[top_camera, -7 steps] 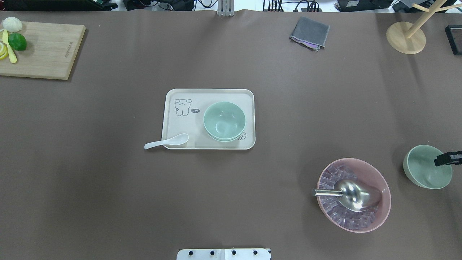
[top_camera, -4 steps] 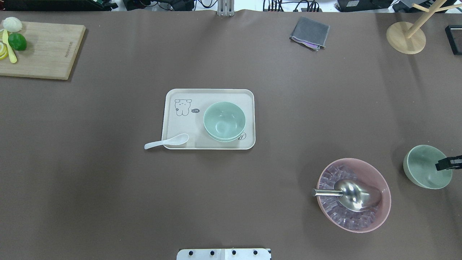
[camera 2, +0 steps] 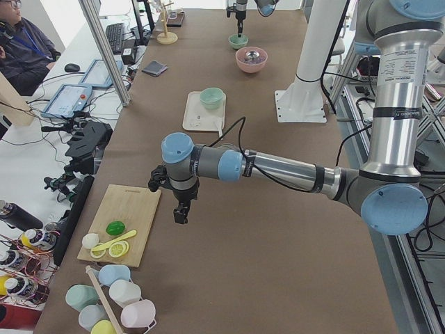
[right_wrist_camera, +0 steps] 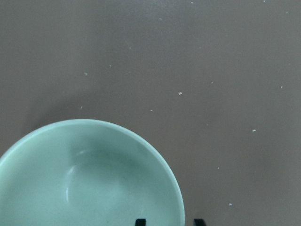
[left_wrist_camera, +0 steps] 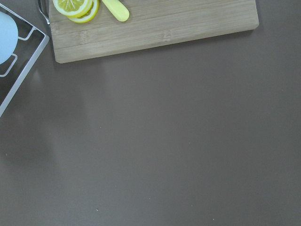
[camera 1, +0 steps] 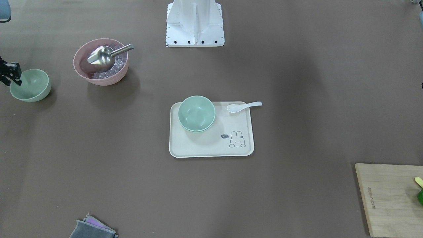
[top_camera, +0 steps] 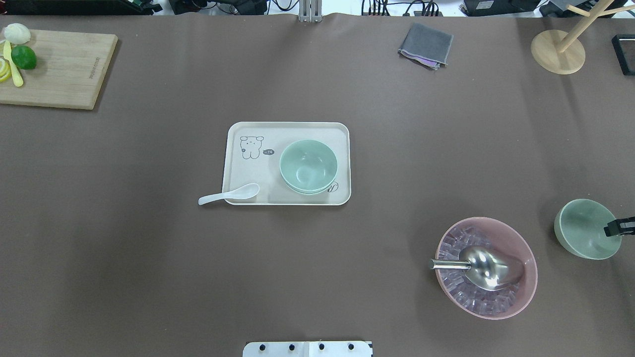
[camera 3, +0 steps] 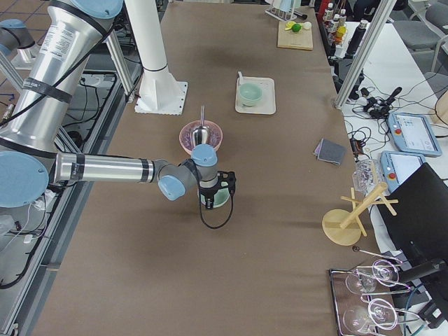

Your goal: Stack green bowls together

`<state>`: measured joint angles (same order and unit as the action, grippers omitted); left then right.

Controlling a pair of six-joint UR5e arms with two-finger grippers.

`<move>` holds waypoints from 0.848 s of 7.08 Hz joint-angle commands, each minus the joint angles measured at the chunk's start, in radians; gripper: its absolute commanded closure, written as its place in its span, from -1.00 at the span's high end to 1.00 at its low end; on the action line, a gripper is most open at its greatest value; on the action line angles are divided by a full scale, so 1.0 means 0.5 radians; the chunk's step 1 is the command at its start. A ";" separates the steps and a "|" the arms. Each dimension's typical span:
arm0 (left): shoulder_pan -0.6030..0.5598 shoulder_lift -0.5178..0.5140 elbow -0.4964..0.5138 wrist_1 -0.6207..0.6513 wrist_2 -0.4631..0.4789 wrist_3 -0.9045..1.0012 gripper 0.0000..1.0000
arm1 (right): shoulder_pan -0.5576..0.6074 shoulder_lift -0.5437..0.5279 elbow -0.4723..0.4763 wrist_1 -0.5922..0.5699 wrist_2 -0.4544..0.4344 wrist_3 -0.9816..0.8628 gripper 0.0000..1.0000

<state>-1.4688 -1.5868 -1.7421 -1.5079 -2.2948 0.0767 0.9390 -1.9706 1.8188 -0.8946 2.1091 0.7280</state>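
Taking twelve o'clock as pointing away from the robot, the loose small round pale mint-green matte bowl [top_camera: 583, 229] sits upright out at four o'clock. It is well apart from the nested pair of matching green bowls [top_camera: 308, 166] on the cream rectangular tray [top_camera: 248, 168] near the centre. The right gripper [top_camera: 612, 228] is at the loose bowl's three o'clock rim, spread, with one tip inside the wall and one outside, and nothing pinched yet. The left gripper [camera 2: 180, 212] hangs over bare surface toward nine o'clock by the bamboo cutting board [top_camera: 59, 69]; I cannot tell whether it is spread or closed. The bowl looks light, stiff and thin-walled, and its matte skin should give the pads fair bite. Held by one side of the rim it will likely tilt, so I'd take the wall squarely, well below the lip. The flat brown matte surface [top_camera: 149, 258] looks likely to let it skid if nudged. The large pink bowl with a metal scoop [top_camera: 486, 267] stands near its eight o'clock, close to the straight line to the tray, so the carry wants height. An operator [camera 2: 21, 42] sits at a desk beyond twelve o'clock.
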 commanded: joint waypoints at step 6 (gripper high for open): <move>-0.002 -0.002 0.002 0.000 0.003 0.000 0.96 | -0.006 -0.004 -0.002 -0.006 -0.033 0.013 -1.00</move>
<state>-1.4696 -1.5863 -1.7423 -1.5079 -2.2945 0.0767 0.9370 -1.9727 1.8192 -0.8965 2.0926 0.7324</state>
